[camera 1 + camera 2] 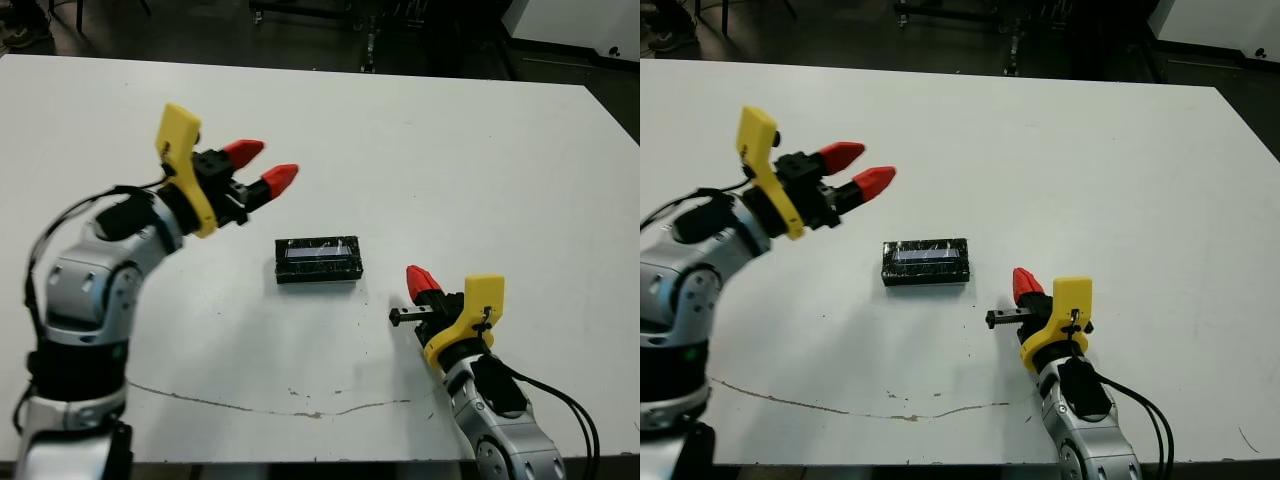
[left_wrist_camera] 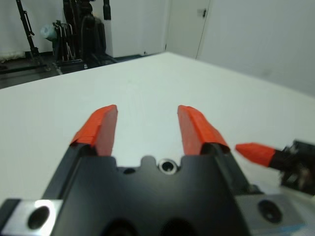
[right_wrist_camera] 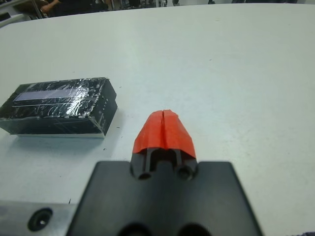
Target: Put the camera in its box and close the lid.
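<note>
I see the lid (image 1: 317, 252) seated flat on the box (image 3: 54, 129) mid-table, so I judge the camera shut inside; my left gripper (image 1: 262, 166) hangs fingers apart, clear behind it; my right gripper (image 3: 164, 131), fingers together, rests empty nearby.

Silver arms, black cables, yellow brackets, red-tipped black left hand (image 1: 262, 170), seemingly one screw.

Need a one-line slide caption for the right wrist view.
Right gripper shut and empty above the white table, beside the closed black box.
</note>
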`<state>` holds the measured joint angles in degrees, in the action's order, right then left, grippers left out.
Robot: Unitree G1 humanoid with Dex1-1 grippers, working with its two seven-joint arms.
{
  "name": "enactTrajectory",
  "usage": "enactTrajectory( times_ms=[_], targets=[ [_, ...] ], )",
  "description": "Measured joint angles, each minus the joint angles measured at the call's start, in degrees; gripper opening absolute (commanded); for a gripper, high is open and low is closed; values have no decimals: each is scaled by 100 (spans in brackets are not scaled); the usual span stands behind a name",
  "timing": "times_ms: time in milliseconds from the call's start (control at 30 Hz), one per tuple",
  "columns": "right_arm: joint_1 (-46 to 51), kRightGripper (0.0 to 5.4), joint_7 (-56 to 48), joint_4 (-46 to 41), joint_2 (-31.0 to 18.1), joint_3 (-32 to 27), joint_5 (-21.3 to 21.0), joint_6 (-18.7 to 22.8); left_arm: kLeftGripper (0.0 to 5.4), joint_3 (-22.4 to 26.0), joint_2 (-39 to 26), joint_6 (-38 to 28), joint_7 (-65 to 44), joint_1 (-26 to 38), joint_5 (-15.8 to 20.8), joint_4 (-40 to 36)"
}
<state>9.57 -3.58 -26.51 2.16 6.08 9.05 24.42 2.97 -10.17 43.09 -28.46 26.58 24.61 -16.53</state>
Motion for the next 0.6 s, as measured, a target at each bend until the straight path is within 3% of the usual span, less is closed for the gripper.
enactTrajectory(
  times_ms=[367,533,600],
  targets=[
    [17,0,-6,1,17,-6,-8,-1,73,-816,653,497,1116,-398,18,-212],
    [30,0,-21,-1,19,-30,44,-1,1,-1198,686,361,1136,-660,-228,290],
    [35,0,-21,0,13,-25,32,-3,1,-1276,687,336,1137,-708,-313,499]
  ],
)
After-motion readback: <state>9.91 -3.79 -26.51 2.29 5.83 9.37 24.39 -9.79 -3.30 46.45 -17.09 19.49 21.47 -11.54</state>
